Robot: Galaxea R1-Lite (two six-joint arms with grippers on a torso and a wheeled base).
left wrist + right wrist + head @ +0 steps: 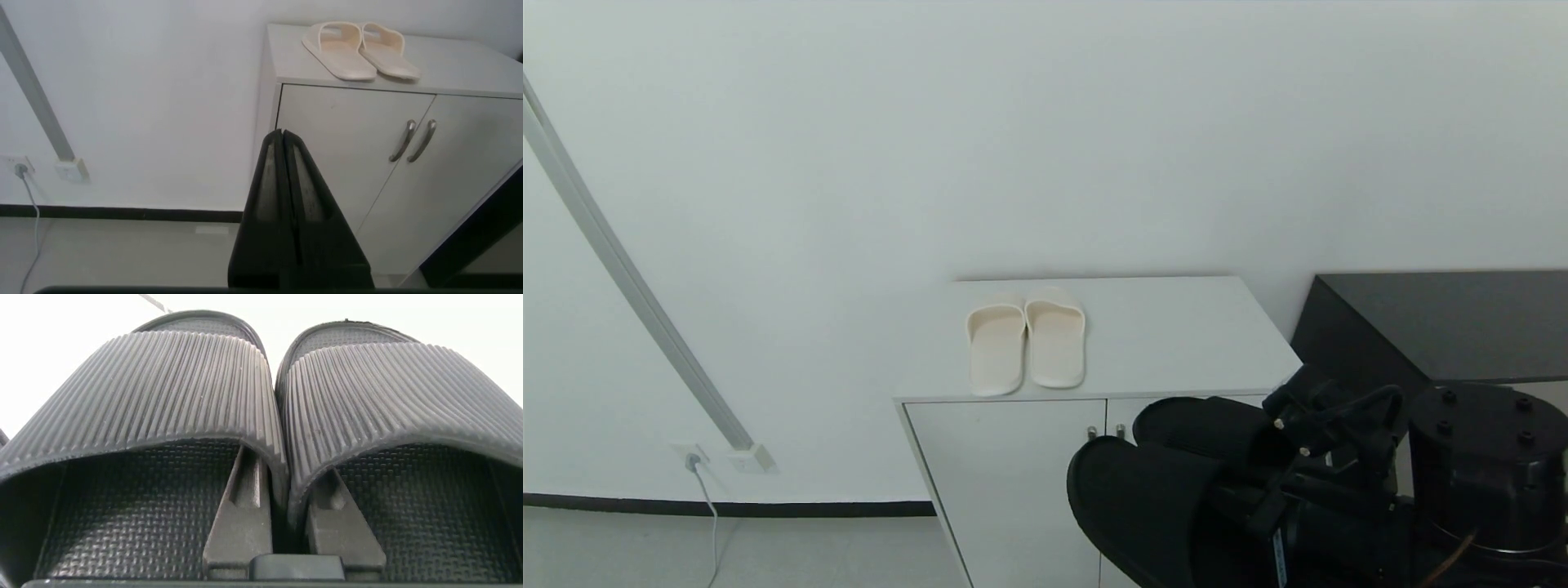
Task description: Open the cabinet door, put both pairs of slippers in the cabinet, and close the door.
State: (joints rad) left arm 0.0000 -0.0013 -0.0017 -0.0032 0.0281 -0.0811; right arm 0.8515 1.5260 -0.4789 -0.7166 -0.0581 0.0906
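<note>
A white cabinet point(1176, 331) stands against the wall with both doors closed and two metal handles point(413, 140) at the middle seam. A cream pair of slippers point(1027, 343) lies side by side on its top, toward the left part. In front of the cabinet's right door my right gripper point(282, 498) is shut on the black pair of slippers point(1152, 490), one finger point(239, 518) inside each slipper, pinching their inner walls together. My left gripper point(282, 139) is shut and holds nothing, left of the cabinet and level with the doors.
A black piece of furniture point(1437, 327) stands right of the cabinet. On the wall to the left are a socket point(690, 457) with a hanging cable and a slanted conduit point(621, 269). Bare floor point(727, 547) lies left of the cabinet.
</note>
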